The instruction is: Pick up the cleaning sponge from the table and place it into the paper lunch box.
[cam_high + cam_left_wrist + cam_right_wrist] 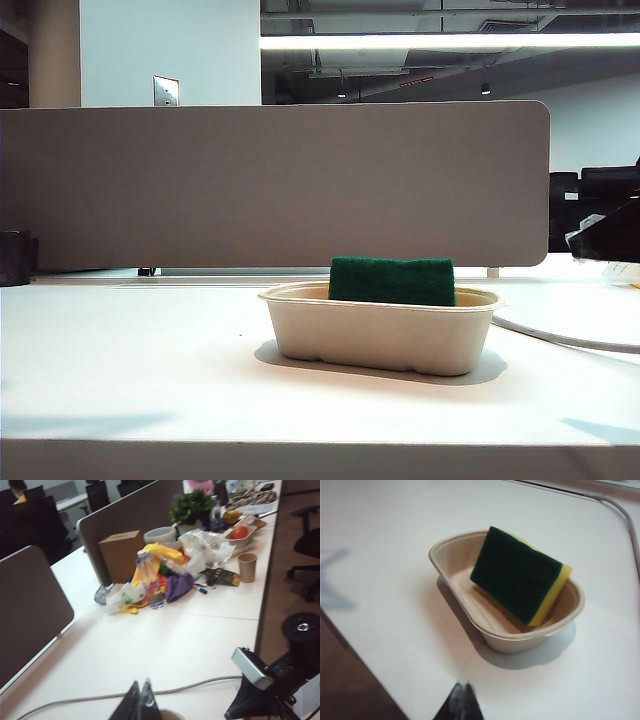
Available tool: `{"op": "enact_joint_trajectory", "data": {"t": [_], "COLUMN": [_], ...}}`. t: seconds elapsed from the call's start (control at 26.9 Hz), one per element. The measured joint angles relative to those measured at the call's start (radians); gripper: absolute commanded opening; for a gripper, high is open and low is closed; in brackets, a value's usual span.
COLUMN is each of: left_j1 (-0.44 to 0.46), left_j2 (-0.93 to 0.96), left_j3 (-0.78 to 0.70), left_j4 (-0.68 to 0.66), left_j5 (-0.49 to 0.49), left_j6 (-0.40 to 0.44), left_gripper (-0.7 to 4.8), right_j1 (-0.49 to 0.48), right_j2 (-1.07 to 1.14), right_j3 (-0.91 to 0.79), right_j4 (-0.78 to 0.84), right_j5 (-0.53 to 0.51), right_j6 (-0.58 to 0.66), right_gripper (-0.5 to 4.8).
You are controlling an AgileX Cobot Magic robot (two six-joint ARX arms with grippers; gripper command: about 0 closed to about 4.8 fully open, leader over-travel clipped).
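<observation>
The cleaning sponge (392,280) lies tilted inside the paper lunch box (380,335), its dark green face showing above the rim. From the right wrist view, the sponge (517,580) leans on the box's far wall (451,555), with yellow foam along one edge. The box stands on the white table (130,350). My right gripper (463,686) is shut and empty, hovering above the table short of the box. My left gripper (141,684) is shut and empty, held above the table. Only my right gripper shows in the exterior view.
A grey cable (560,335) curves over the table to the right of the box. A grey partition (270,185) closes the back. The left wrist view shows a far pile with a cardboard box (120,555), a water bottle (150,580) and a paper cup (247,566).
</observation>
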Motion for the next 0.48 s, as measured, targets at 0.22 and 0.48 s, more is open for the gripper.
{"op": "enact_joint_trajectory", "data": {"t": [0.22, 0.48], "left_j1": [0.000, 0.000], "left_j2": [-0.002, -0.003], "left_j3": [0.000, 0.000], "left_j4": [-0.003, -0.011], "left_j5": [-0.002, -0.003], "left_j6": [0.000, 0.002], "left_gripper": [-0.05, -0.05], "right_j1": [0.000, 0.000], "right_j2": [0.000, 0.000], "right_j3": [0.000, 0.000], "right_j4": [0.000, 0.000], "right_j5": [0.000, 0.000], "right_j6": [0.000, 0.000], "right_gripper": [-0.05, -0.05]}}
